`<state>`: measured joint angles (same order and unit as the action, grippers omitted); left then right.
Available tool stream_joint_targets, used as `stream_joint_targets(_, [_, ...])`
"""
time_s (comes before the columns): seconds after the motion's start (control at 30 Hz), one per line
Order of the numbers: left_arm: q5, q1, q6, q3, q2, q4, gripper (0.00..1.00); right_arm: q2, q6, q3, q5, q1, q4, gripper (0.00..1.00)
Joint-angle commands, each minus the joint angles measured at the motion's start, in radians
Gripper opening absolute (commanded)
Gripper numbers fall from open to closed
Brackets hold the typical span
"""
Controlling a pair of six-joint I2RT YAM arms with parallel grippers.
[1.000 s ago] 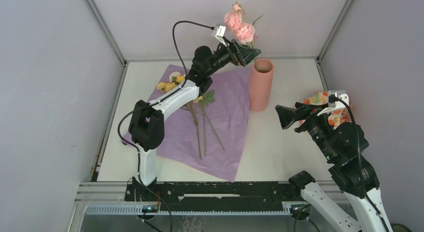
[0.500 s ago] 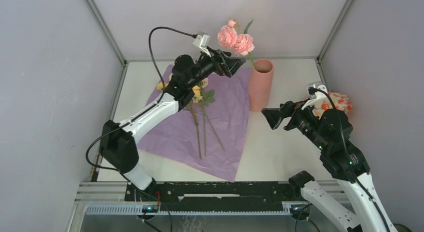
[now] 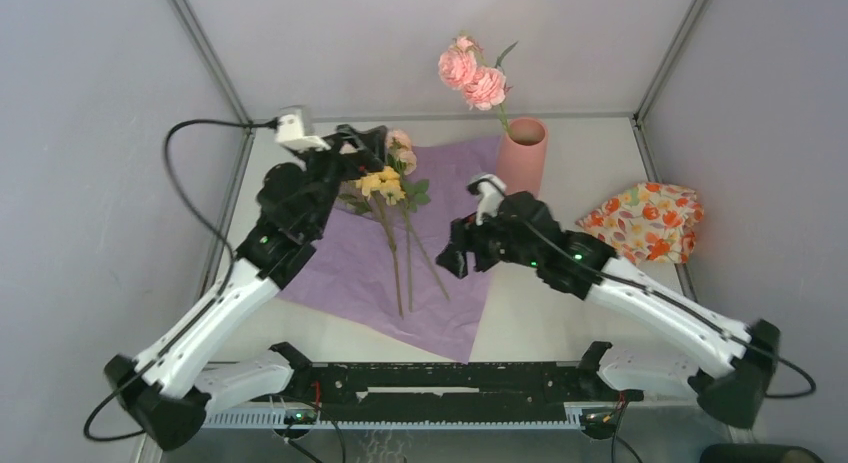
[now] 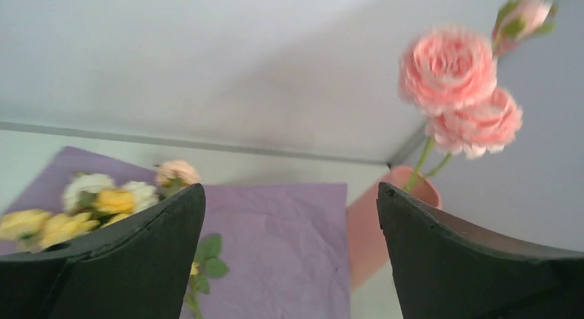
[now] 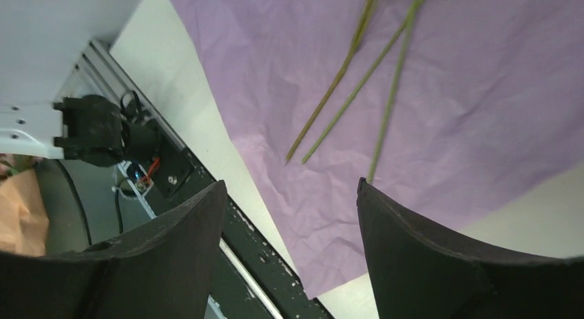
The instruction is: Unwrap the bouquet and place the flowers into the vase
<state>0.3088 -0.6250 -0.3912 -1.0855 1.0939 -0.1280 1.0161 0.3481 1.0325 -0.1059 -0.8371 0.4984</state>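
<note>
Flowers (image 3: 398, 198): you have them lying on the purple paper (image 3: 455, 218), heads toward the back; two pink roses (image 3: 472, 71) stand in the vase (image 3: 522, 155) | your left gripper (image 4: 289, 195): fingers spread wide, empty, high above the table, well short of the flower heads | your right gripper (image 5: 289, 188): fingers apart, holding nothing, above the paper near the stem ends

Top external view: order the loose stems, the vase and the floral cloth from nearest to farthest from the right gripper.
1. Loose stems, just left of the right gripper.
2. Vase, behind it, toward the back wall.
3. Floral cloth, far right.
</note>
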Motion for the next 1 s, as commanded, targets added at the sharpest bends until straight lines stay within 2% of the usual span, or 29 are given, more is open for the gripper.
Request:
stream_joint_targets(0.0, [0.247, 0.005, 0.002, 0.061, -0.158, 0.109, 0.99, 0.152, 0.054, -0.005, 0.003, -0.064, -0.129, 0.74])
stream_joint_targets(0.17, [0.267, 0.006, -0.082, 0.14, -0.292, 0.219, 0.99, 0.396, 0.078, 0.038, -0.02, -0.069, -0.185, 0.62])
stream_joint_targets(0.33, [0.251, 0.006, -0.125, 0.178, -0.361, 0.325, 0.98, 0.653, 0.058, 0.184, 0.091, -0.062, -0.072, 0.52])
stream_joint_targets(0.43, [0.246, 0.007, -0.146, 0.215, -0.414, 0.362, 0.97, 0.764, 0.046, 0.243, 0.133, -0.052, -0.054, 0.5])
stream_joint_targets(0.6, [0.258, 0.006, -0.152, 0.275, -0.498, 0.398, 0.97, 0.868, 0.031, 0.3, 0.182, -0.041, -0.031, 0.49])
stream_joint_targets(0.83, [0.273, 0.006, -0.143, 0.306, -0.54, 0.425, 0.97, 0.934, 0.031, 0.325, 0.344, -0.057, 0.039, 0.46])
stream_joint_targets(0.97, [0.264, 0.006, -0.146, 0.308, -0.52, 0.416, 0.97, 0.965, 0.028, 0.326, 0.347, -0.059, 0.049, 0.38])
